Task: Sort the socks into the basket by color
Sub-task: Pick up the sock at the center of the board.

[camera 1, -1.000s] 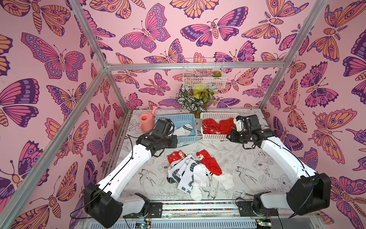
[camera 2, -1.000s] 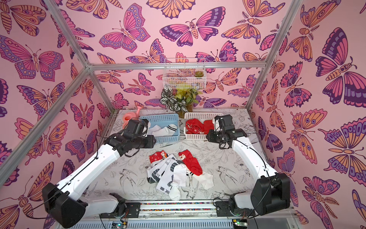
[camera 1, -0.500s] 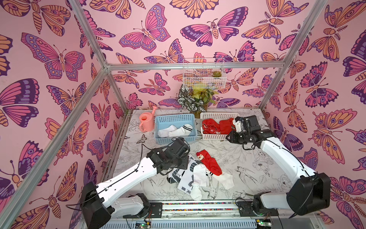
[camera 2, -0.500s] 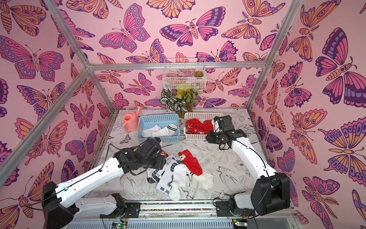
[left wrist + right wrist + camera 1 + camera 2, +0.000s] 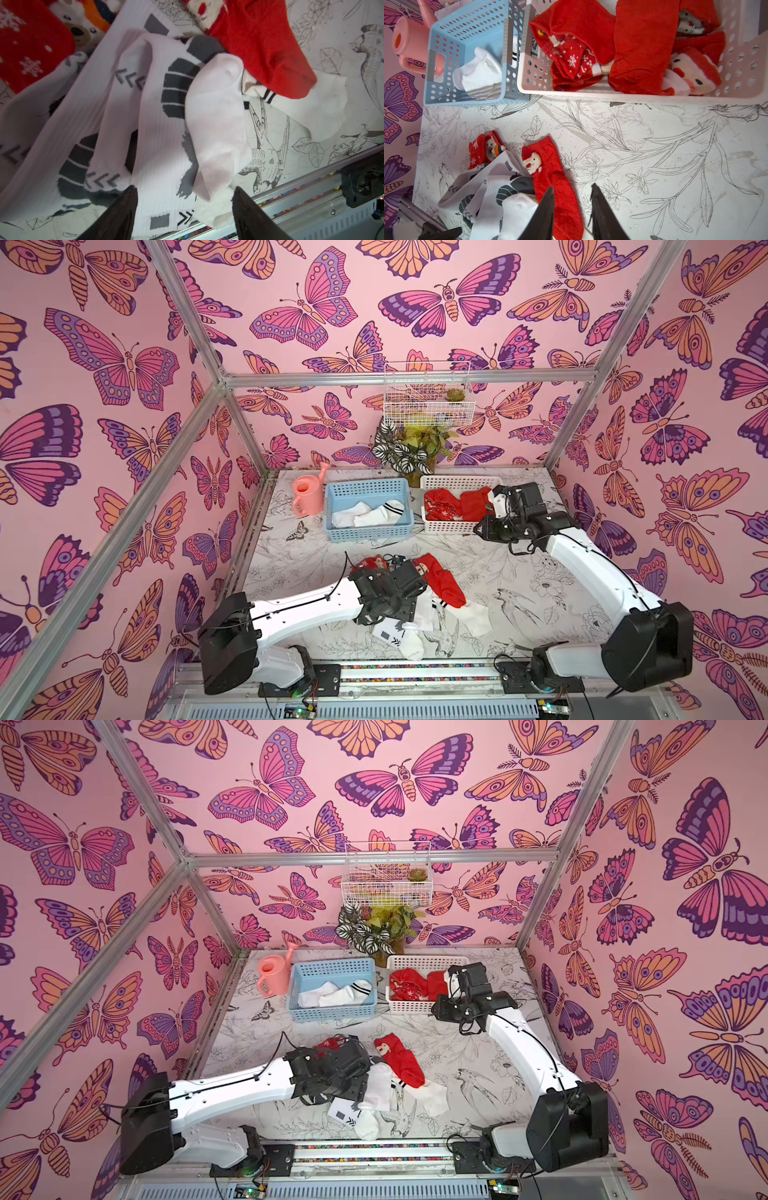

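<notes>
The counter [image 5: 519, 572] is carrying everything. The white basket [image 5: 449, 526] is sitting just beside the right pincer [image 5: 572, 187] and is holding only red socks [image 5: 641, 52]. The blue basket [image 5: 365, 533], on the far side of it from that pincer, is holding only white socks [image 5: 365, 516], so each color is getting its own home. The pile of socks [image 5: 128, 87] waiting to be sorted is lying right under the left pincer [image 5: 185, 191], well apart from both baskets. That pincer is hanging wide open with nothing in it, its tips pointing down on either side of a white sock with grey blocks [image 5: 164, 145], so I think it is getting ready to pinch that one for the blue basket. A red Santa sock [image 5: 552, 170] is lying at the pile's edge, partly over a white one. The right pincer is standing a little open and empty, up near the white basket, looking down toward that red sock, maybe because red is its job.
</notes>
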{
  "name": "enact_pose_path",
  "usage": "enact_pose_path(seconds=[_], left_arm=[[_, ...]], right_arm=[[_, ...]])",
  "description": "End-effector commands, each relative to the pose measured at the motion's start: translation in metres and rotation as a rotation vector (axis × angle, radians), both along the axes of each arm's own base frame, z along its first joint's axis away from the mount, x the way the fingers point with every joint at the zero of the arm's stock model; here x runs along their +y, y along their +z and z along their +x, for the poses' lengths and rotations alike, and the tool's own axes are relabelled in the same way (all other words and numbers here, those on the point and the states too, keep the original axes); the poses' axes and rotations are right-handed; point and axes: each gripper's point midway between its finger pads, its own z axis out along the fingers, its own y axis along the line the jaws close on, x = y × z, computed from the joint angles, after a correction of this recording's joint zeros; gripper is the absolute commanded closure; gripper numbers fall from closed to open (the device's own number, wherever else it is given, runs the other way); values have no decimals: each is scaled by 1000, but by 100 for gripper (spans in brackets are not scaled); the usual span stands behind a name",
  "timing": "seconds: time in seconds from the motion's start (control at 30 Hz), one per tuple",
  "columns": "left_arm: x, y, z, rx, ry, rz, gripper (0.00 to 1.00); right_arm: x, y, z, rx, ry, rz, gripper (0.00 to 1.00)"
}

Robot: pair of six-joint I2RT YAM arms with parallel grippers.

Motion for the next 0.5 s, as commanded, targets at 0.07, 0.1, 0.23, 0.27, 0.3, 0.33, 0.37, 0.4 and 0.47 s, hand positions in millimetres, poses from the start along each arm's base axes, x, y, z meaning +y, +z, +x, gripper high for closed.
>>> enact_pose_path(seconds=[0.07,0.1,0.23,0.27,0.3,0.33,0.37,0.4,0.47], left_arm=[[-6,-9,-7,23,33,-1,26],[-7,-10,-9,26,33,-2,27],[-7,-15,-15,41,31,7,31],[-6,-17,-16,43,31,12,32],[-7,-18,-17,46,30,14,32],[-6,-20,-18,49,28,20,32],[-6,-22,-19,54,27,24,33],[-6,-24,-19,57,26,27,33],[-7,-26,-20,61,25,29,34]], right_arm=[[2,5,-5,-9,19,-2,67],[2,4,-6,-7,20,-3,67],[2,5,-5,-11,20,-2,67],[2,5,-6,-10,20,0,67],[2,5,-5,-11,20,-1,67],[2,5,-5,-11,20,0,67],[2,5,-5,-11,20,1,67],[2,5,-5,-10,21,1,68],[3,6,-5,-11,22,2,67]])
